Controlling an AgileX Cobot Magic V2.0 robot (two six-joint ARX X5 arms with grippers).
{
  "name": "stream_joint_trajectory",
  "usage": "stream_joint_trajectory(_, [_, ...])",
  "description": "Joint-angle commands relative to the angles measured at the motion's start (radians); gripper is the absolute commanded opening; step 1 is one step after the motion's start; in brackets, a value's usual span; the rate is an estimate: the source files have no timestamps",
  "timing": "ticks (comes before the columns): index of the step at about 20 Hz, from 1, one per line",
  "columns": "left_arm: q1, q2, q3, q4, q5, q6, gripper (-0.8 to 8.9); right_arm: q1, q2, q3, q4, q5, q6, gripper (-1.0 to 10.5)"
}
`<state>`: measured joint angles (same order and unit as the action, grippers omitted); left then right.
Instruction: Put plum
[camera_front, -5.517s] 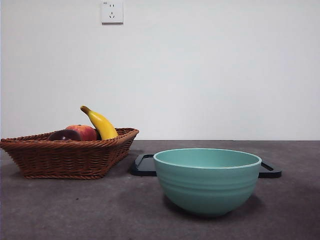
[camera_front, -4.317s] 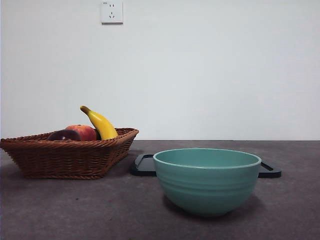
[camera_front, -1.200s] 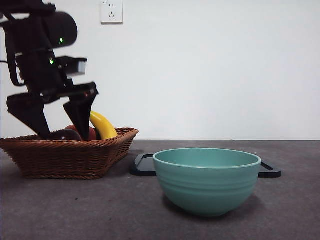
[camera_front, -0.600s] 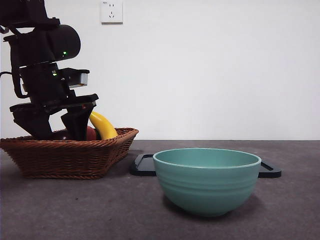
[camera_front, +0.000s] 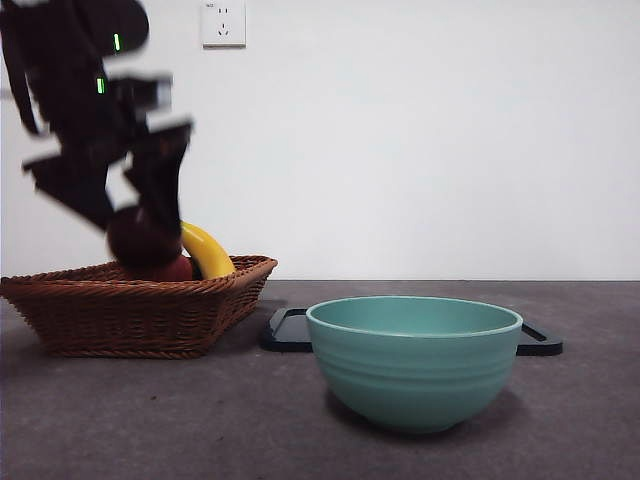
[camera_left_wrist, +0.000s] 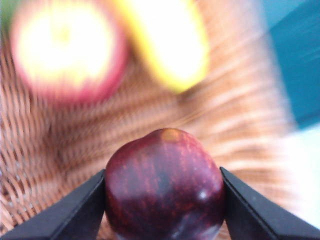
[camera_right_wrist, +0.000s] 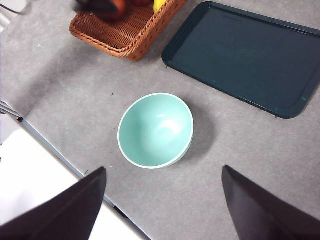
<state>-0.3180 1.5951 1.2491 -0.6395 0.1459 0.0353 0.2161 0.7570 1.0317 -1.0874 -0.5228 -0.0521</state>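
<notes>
The plum (camera_left_wrist: 164, 185), glossy dark maroon, sits between the two black jaws of my left gripper (camera_left_wrist: 164, 202), which is shut on it. In the front view the plum (camera_front: 140, 238) hangs just above the wicker basket (camera_front: 130, 310) at the left, held by the blurred left gripper (camera_front: 140, 222). From the right wrist view, my right gripper (camera_right_wrist: 163, 170) stands open high above the table, nothing between its jaws, with the teal bowl (camera_right_wrist: 156, 130) below it.
A red-orange apple (camera_left_wrist: 67, 47) and a yellow banana (camera_front: 208, 252) lie in the basket. The teal bowl (camera_front: 414, 360) stands front centre, with a dark tray (camera_right_wrist: 245, 55) behind it. The table's near edge (camera_right_wrist: 50, 145) runs close to the bowl.
The left arm came down into the basket, shut on the plum and has now lifted it up out of the basket. The bowl, tray, apple and banana have stayed put.
</notes>
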Motion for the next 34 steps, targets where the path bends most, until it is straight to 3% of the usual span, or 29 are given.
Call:
stream_joint_trajectory(1, [-0.036,-0.072,0.026,-0.007,0.063,-0.003,2.66,0.004,0.006,0.022,0.010,0.000,0.000,3.7])
stream_joint_trajectory(4, [-0.120,-0.175,0.026,-0.039,0.148,-0.003,2.66,0.004,0.007,0.022,0.013,0.000,0.000,3.7])
stream_joint_trajectory(7, [-0.250,-0.220,0.026,-0.043,0.151,-0.002,2.66,0.004,0.007,0.022,0.014,0.000,0.000,3.7])
stream_joint_trajectory(15, [-0.499,-0.097,0.026,0.026,0.130,0.008,2.66,0.004,0.006,0.022,0.013,0.000,0.011,3.7])
stream_joint_trajectory(25, [-0.623,0.153,0.026,0.077,-0.016,0.085,2.66,0.004,0.006,0.022,0.013,0.000,0.011,3.7])
stream_joint_trajectory(34, [-0.656,0.233,0.026,0.087,-0.064,0.111,2.93,0.004,0.006,0.022,0.013,0.000,0.011,3.7])
